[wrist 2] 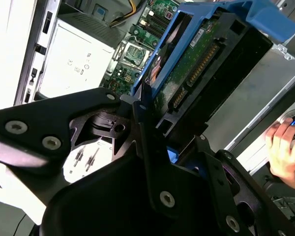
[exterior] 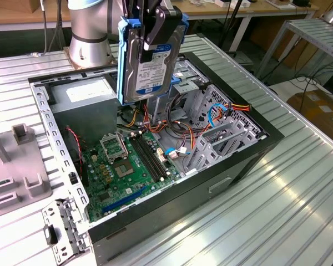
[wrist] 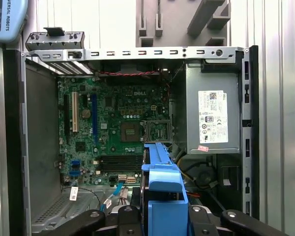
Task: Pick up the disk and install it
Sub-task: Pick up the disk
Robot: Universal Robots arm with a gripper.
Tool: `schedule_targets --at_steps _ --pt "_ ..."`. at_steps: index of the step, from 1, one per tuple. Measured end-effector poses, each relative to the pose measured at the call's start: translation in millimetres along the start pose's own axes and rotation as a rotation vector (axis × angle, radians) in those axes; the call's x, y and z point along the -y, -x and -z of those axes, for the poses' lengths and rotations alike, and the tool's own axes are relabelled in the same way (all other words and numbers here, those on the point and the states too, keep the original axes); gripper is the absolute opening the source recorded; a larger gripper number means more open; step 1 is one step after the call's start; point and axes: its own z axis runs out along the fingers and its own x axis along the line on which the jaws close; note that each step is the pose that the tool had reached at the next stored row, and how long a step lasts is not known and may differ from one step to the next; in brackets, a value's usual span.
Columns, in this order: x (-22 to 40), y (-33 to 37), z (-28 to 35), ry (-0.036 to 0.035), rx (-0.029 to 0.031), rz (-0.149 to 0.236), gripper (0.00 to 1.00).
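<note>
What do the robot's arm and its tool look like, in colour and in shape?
The arm is a thick round column of silver-grey metal, standing on a wider flange. In the first wrist view, a rounded light-blue cap with dark print sits on it. The tool is matt black, built of flat angular links that are joined by round silver screws.

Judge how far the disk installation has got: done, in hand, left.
Done: the disk is picked up, clamped in the pincer. In hand: it hangs upright above the open computer case. Left: it is not yet seated in the case.
</note>
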Motion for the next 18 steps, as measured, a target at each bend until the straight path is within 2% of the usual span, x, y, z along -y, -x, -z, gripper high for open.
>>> schedule_targets --at_steps 18 --pt "0.3 -11.2 -0.1 0.0000 0.0000 0.000 0.36"
